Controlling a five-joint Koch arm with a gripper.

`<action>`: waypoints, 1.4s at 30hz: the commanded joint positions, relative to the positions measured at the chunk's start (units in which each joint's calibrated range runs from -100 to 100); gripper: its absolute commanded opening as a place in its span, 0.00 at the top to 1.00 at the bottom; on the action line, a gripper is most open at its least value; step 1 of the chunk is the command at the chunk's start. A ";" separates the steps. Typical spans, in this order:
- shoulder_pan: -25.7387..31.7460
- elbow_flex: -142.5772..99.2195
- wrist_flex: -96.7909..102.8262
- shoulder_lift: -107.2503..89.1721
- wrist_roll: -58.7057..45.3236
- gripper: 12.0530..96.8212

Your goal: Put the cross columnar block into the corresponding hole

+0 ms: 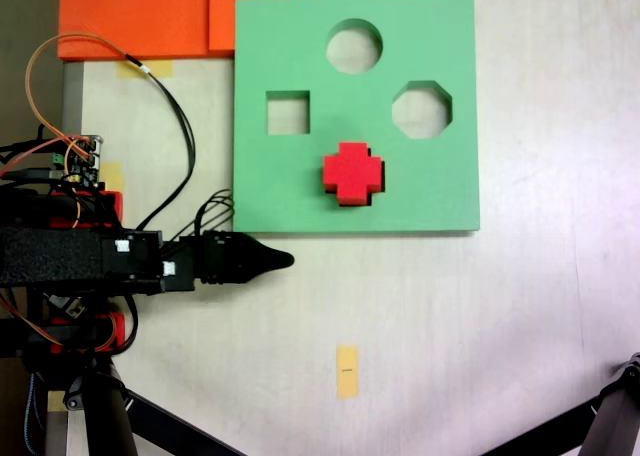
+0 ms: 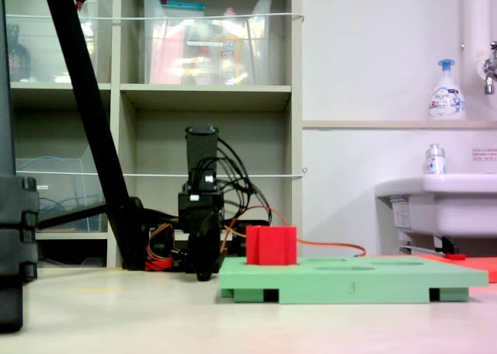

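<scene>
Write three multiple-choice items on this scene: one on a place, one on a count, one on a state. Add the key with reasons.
1. Where is the red cross block?
A. on the orange foam
B. in the green board, at its plus-shaped hole
C. in the tool

2. How many cutouts stand empty?
A. one
B. three
C. five

3. How does the block sit?
A. standing above the board's top
B. flush
C. lying beside the board

Key: B, red cross inside the board's outline; B, round, square and octagonal holes show through; A, the low fixed view shows it rising above the board.

My table (image 1: 480,306) is pale. Directly on it lie a green board (image 1: 290,191), orange foam sheets (image 1: 140,16), and a yellow tape strip (image 1: 347,371).
</scene>
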 commanded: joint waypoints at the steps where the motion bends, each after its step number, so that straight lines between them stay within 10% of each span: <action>1: -0.15 -1.96 -3.22 -0.55 -0.54 0.56; 42: -0.78 -1.96 -6.30 -0.55 -0.29 0.57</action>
